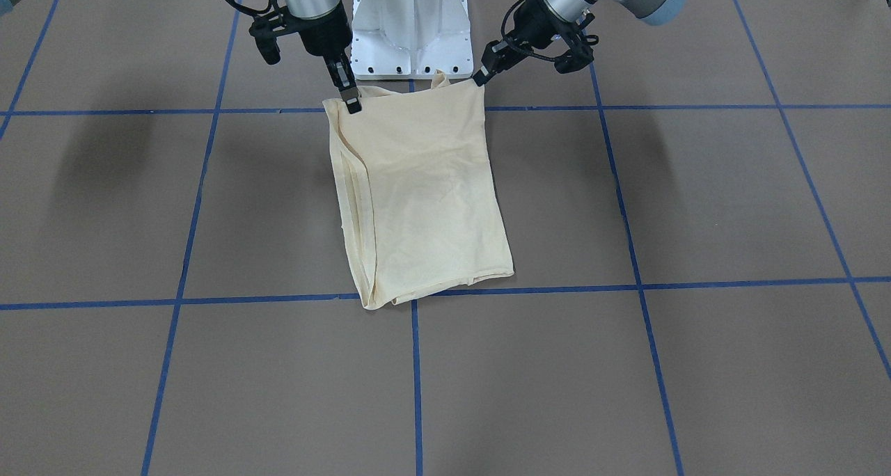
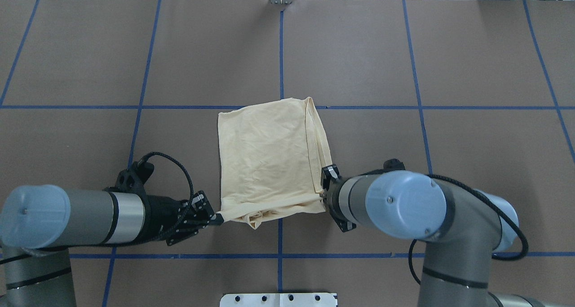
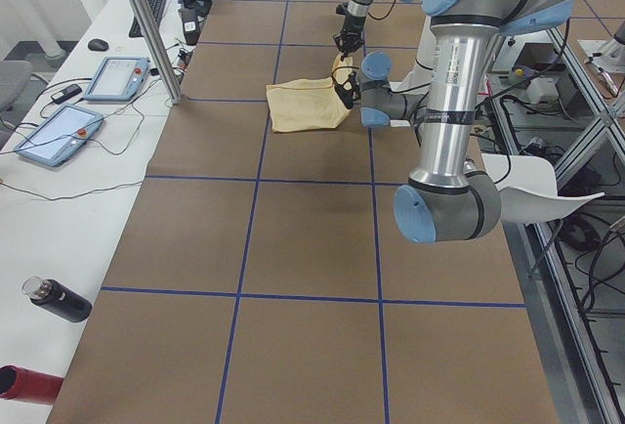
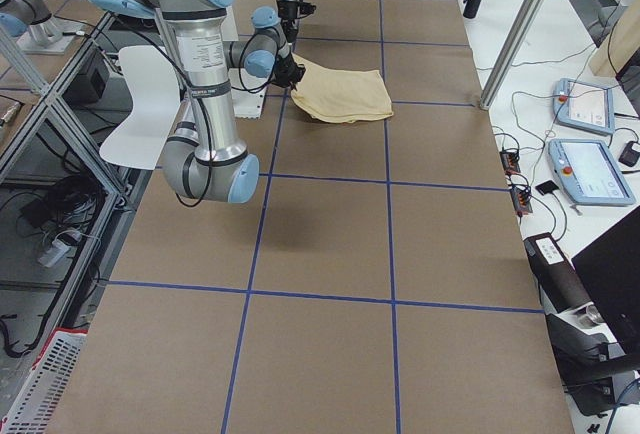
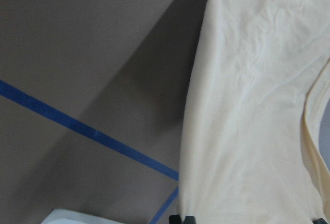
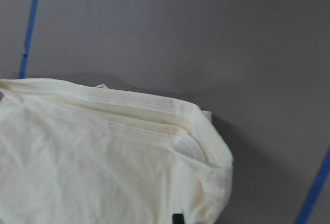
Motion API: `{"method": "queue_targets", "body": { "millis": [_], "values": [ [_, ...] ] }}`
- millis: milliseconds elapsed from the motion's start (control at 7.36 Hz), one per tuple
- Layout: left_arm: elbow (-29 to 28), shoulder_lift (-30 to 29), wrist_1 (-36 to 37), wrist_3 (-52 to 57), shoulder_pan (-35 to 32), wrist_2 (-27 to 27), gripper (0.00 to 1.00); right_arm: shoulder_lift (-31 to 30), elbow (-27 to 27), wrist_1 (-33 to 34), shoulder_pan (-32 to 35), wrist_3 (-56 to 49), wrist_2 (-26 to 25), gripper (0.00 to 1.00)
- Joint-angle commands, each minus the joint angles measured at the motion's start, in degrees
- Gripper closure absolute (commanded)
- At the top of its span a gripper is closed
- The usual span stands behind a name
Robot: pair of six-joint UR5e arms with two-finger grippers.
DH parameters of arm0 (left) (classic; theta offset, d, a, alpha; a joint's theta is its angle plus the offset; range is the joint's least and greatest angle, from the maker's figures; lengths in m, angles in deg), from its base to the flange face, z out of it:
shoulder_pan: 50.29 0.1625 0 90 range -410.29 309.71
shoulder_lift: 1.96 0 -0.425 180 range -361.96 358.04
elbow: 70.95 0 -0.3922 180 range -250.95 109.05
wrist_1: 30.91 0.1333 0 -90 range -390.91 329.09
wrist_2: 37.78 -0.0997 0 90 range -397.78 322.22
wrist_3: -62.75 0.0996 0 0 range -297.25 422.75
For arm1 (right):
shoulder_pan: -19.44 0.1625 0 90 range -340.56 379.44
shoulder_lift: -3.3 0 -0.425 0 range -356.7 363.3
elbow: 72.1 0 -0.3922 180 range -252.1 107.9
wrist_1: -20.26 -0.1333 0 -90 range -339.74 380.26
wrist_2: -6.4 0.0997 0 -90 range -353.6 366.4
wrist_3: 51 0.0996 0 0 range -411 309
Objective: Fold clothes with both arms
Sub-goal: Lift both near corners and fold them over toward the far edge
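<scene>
- The shirt (image 1: 424, 197) lies folded into a rough rectangle in the middle of the table (image 1: 696, 204), just in front of the white pedestal (image 1: 411, 37). It straddles the central blue tape line (image 1: 416, 378).
- Several folded edges are stacked along the side nearest the right arm. We take these for sleeves and side panels already turned in.
- The left gripper (image 1: 480, 79) is clamped on one corner of the edge closest to the robot. In the overhead view the cloth draws out to a point at its tips, which tells us it is under pull.
- The right gripper (image 1: 351, 104) is pinched on the other corner of that same edge, above the stacked layers.
- We judge that the corners are held this way so the near edge rises evenly and taut. It could then be carried across to the far edge for another halving fold.
- The far edge rests flat on the table and anchors the cloth.
- No motorcycle print or neck label shows. We cannot say whether they are face-down or folded inside.
- In the overhead view the right arm's jaws show at the cloth's edge beside its wrist, and we read that grip from the front view too.
- Each wrist view shows only a dark fingertip (image 5: 185, 220) at the bottom margin, with cloth filling part of the frame. How deep the bite goes we cannot tell.
- The side views show both grippers too small to add anything.
</scene>
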Motion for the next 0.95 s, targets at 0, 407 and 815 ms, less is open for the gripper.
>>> {"method": "queue_targets", "body": {
  "millis": [0,407,815],
  "values": [
    [-9.0,-7.4,1.8,5.2,-11.0,5.5,1.00,7.4,-10.9,-0.4,10.5,-7.4,6.8,1.00],
    [-21.4,-14.5,1.0,9.9,-16.8,6.2,1.00,15.6,-25.0,-1.8,13.5,-14.5,7.2,1.00],
    [-27.4,-18.0,0.5,11.8,-18.6,6.0,1.00,20.7,-39.5,-10.5,15.9,-20.3,8.6,1.00]
  ]
}}
